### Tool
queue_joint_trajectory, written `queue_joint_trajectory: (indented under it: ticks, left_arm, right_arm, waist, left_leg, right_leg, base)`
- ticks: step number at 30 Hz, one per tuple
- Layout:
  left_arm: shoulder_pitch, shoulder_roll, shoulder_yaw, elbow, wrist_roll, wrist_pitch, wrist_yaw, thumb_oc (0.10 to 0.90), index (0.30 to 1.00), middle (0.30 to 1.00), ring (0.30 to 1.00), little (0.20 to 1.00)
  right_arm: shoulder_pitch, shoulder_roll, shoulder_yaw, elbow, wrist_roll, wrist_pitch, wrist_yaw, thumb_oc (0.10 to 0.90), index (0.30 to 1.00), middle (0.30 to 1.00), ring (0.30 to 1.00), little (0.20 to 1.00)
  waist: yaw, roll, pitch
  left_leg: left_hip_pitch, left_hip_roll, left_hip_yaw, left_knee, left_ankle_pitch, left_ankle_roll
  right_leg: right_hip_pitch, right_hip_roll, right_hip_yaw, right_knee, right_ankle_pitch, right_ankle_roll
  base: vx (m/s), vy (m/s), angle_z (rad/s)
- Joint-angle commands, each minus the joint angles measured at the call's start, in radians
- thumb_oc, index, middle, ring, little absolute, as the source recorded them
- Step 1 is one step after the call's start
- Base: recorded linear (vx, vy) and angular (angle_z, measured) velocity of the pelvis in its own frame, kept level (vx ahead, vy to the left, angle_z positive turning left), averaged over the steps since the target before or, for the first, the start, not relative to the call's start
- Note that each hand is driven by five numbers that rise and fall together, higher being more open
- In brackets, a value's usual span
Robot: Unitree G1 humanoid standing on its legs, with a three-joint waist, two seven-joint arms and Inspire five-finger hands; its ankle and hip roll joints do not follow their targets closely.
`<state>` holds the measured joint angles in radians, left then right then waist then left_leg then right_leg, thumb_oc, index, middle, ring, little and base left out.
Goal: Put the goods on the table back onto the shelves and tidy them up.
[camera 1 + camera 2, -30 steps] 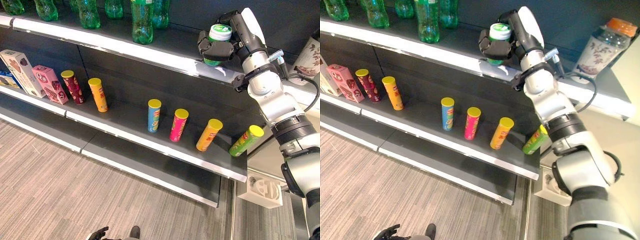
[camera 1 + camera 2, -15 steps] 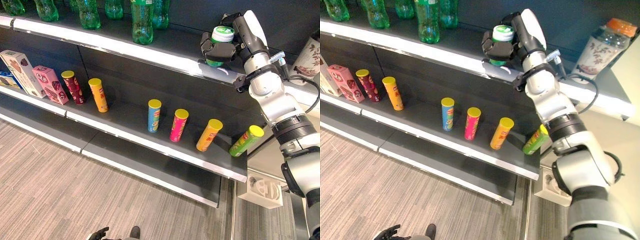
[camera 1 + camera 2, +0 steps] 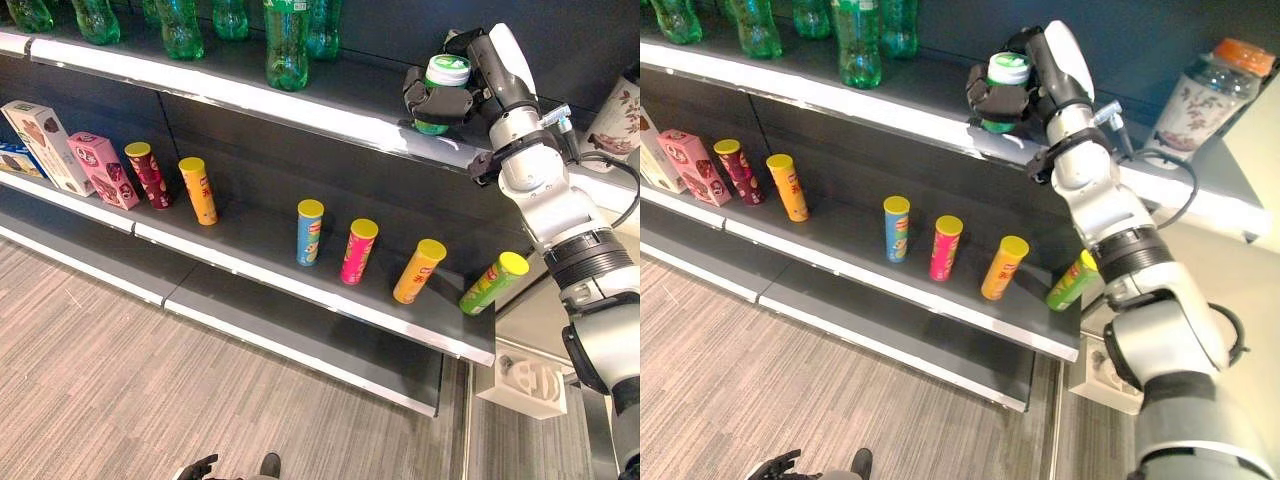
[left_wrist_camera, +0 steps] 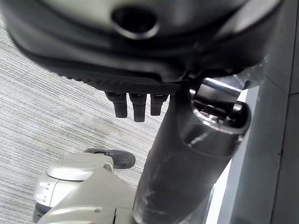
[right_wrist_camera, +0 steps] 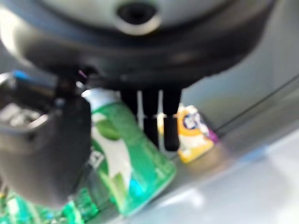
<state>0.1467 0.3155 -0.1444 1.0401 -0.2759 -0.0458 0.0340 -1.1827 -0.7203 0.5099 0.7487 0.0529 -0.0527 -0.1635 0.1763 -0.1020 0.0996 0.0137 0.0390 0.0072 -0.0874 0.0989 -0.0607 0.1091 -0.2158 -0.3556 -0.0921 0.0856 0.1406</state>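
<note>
My right hand (image 3: 482, 72) is shut on a green canister (image 3: 440, 85) with a white lid, fingers and thumb curled round its body (image 5: 126, 163). It holds the canister over the right part of the top shelf (image 3: 330, 108), base close to the shelf board; I cannot tell whether it touches. The canister (image 3: 1005, 82) leans slightly. My left hand (image 3: 196, 467) hangs low near the floor, fingers (image 4: 133, 105) relaxed and holding nothing.
Green bottles (image 3: 286, 45) stand further left on the top shelf. The middle shelf carries yellow-lidded tubes: blue (image 3: 309, 232), pink (image 3: 357, 251), orange (image 3: 417, 270) and a leaning green one (image 3: 492, 282), plus pink boxes (image 3: 98, 170). A floral jar (image 3: 1203, 95) stands at the far right.
My right hand has carried the canister a little to the right and slightly down toward the top shelf. The tubes and bottles have not moved.
</note>
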Motion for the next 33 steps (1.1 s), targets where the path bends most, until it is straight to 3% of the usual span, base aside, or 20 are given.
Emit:
queue_joint_trajectory:
  ticks: [1,2,14,27,33]
  left_arm:
    - [-0.032,0.052,-0.05,0.009,-0.017,-0.043,0.004,0.8,0.9,0.9,0.9,0.9]
    - [-0.032,0.052,-0.05,0.009,-0.018,-0.044,0.006,0.8,0.9,0.9,0.9,0.9]
    - [-0.033,0.052,-0.05,0.013,-0.022,-0.041,0.006,0.8,0.9,0.9,0.9,0.9]
    - [-0.041,0.048,-0.038,0.017,-0.024,-0.037,0.011,0.8,0.9,0.9,0.9,0.9]
    - [-0.044,0.043,-0.031,0.023,-0.024,-0.034,0.013,0.8,0.9,0.9,0.9,0.9]
  right_arm:
    - [-0.183,-0.049,0.042,0.017,-0.001,-0.035,-0.038,0.778,0.867,0.867,0.867,0.867]
    - [-0.183,-0.048,0.041,0.017,-0.001,-0.035,-0.04,0.8,0.9,0.9,0.9,0.9]
    - [-0.185,-0.041,0.041,0.034,0.009,-0.033,-0.041,0.8,0.9,0.9,0.9,0.9]
    - [-0.154,-0.031,0.012,-0.066,0.02,-0.043,-0.044,0.8,0.9,0.9,0.9,0.9]
    - [-0.124,-0.037,-0.033,-0.194,0.045,-0.07,-0.06,0.8,0.9,0.9,0.9,0.9]
  waist:
    - [0.03,-0.016,-0.015]
    - [0.029,-0.016,-0.015]
    - [0.025,-0.017,-0.016]
    - [0.008,-0.015,-0.021]
    - [0.0,-0.015,-0.025]
  left_leg:
    - [-0.006,0.021,0.037,0.0,-0.069,-0.021]
    - [-0.006,0.022,0.038,0.0,-0.069,-0.021]
    - [0.0,0.022,0.042,0.0,-0.072,-0.021]
    - [0.008,0.023,0.057,0.0,-0.077,-0.02]
    - [0.013,0.023,0.061,0.0,-0.08,-0.018]
  right_leg:
    - [0.028,-0.085,-0.038,0.007,0.058,0.091]
    - [0.028,-0.085,-0.038,0.006,0.058,0.09]
    - [0.031,-0.086,-0.036,0.007,0.06,0.091]
    - [0.03,-0.085,-0.022,0.005,0.058,0.088]
    - [0.031,-0.086,-0.017,0.005,0.056,0.089]
  base:
    - [0.0,0.0,0.0]
    - [0.0,0.0,0.0]
    - [0.0,0.0,0.0]
    - [0.0,0.0,0.0]
    - [0.0,0.002,-0.01]
